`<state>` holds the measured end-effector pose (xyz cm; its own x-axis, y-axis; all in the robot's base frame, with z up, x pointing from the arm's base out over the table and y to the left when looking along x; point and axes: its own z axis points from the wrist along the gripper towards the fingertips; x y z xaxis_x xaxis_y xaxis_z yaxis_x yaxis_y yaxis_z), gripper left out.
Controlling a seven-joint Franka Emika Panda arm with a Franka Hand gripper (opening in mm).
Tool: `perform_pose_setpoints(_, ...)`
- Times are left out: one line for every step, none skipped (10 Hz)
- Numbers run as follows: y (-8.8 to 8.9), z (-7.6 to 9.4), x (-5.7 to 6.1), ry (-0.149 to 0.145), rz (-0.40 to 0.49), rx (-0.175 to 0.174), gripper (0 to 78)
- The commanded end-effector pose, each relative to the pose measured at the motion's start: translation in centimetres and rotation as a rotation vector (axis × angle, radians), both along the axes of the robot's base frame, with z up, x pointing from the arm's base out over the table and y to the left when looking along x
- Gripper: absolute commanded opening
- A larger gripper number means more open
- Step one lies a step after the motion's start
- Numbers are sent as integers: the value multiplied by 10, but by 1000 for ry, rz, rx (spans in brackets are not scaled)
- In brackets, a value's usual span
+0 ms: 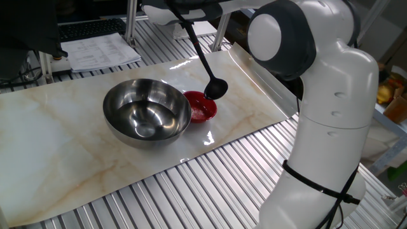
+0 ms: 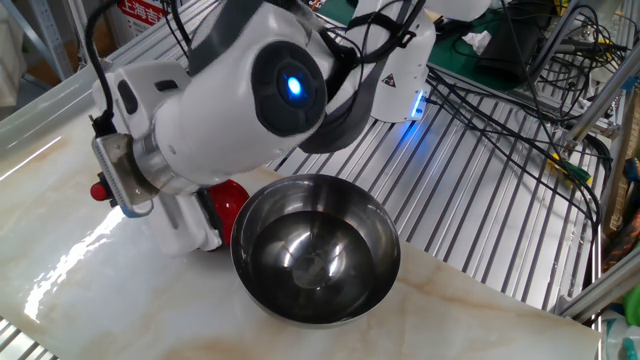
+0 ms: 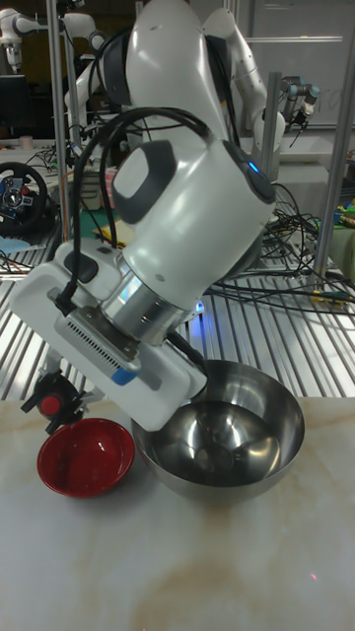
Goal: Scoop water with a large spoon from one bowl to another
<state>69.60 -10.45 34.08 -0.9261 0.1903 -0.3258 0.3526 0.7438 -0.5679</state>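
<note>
My fingers are out of frame at top of one fixed view, but I'm holding the ladle. Ladle (image 1: 205,63) slants down, scoop over far rim of red bowl (image 1: 202,108). Red bowl sits touching steel bowl (image 1: 147,112) on marble tabletop (image 1: 51,133). Water not discernible.

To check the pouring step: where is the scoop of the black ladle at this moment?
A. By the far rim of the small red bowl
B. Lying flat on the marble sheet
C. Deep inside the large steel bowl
A: the large spoon has its scoop at the far edge of the red bowl, clear of the steel bowl.
</note>
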Motion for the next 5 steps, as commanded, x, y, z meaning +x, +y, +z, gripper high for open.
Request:
perform_pose_setpoints(1, 1, 1, -3, 2, -14, 11)
perform_pose_setpoints(1, 1, 1, -4, 2, -13, 11)
perform_pose_setpoints(1, 1, 2, -8, -3, 0, 11)
perform_pose_setpoints(1, 1, 2, -10, -5, 26, 11)
perform_pose_setpoints(1, 1, 2, -13, -3, 60, 11)
